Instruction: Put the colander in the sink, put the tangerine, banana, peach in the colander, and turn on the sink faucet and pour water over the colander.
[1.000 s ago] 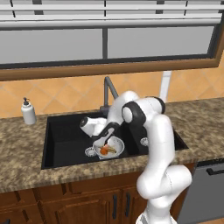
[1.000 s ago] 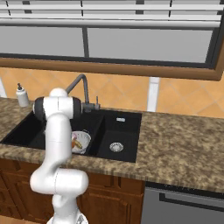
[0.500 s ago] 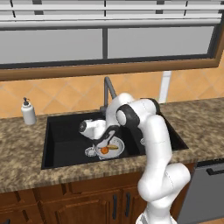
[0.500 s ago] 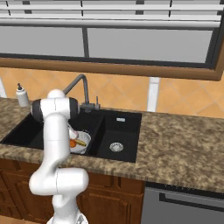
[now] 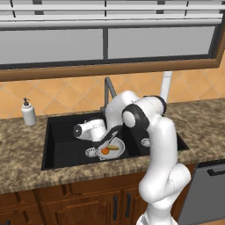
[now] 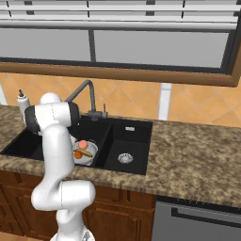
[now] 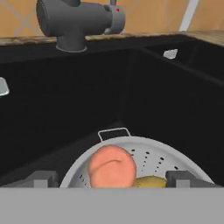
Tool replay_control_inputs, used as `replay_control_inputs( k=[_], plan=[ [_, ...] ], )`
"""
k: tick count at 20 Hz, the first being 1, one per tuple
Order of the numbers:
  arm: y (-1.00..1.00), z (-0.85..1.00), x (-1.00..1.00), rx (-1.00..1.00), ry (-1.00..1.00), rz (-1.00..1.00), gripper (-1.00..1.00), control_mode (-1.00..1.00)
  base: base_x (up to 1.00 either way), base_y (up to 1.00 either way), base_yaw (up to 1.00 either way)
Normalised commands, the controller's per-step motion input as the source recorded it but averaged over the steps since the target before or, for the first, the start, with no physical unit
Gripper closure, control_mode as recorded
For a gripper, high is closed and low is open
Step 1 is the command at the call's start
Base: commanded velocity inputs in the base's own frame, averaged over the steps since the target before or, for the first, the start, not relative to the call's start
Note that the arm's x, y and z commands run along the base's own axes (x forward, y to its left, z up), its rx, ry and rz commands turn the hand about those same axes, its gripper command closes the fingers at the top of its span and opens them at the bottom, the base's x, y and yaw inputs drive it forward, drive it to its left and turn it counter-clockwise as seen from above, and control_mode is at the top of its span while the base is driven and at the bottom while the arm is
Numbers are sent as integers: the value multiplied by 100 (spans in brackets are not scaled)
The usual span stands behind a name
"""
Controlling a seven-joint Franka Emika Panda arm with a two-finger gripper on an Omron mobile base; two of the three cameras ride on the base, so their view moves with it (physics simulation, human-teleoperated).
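Note:
The white perforated colander (image 5: 115, 154) (image 6: 89, 157) (image 7: 148, 153) sits in the left basin of the black sink (image 5: 61, 140) (image 6: 104, 134). In it lie the pale peach (image 7: 111, 166) (image 6: 83, 144), the orange tangerine (image 5: 105, 150) (image 6: 77, 154) and the yellow banana (image 5: 114, 148) (image 7: 151, 181). My gripper (image 5: 103, 143) (image 7: 111, 180) hangs low over the colander, open. Its fingertips (image 7: 41, 178) stand wide on either side of the peach, clear of it. The dark sink faucet (image 5: 108, 90) (image 6: 87, 92) (image 7: 74, 19) rises behind the basin.
A white soap dispenser (image 5: 28, 112) (image 6: 21, 100) stands on the granite counter left of the sink. The narrower right basin (image 6: 124, 150) has a silver drain. A window runs above the tiled back wall. A dishwasher front (image 5: 206, 184) is at the lower right.
The fingers have come down open over the peach, which still rests in the colander. The hand has swung slightly left over the left basin.

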Motion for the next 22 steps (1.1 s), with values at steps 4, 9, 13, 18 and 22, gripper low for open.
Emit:
replay_control_inputs(
  k=[4,9,13,18,22],
  plan=[
    [49,46,-100,-1,-25,7,-100,-100,0,0,0],
    [20,92,-100,4,-34,2,-100,-100,0,0,0],
    [-15,100,-99,22,-38,-3,-100,-100,0,0,0],
    [-79,100,-82,37,-23,-13,-100,-100,0,0,0],
    [-100,100,-46,50,0,-21,-100,-100,0,0,0]
  ],
)
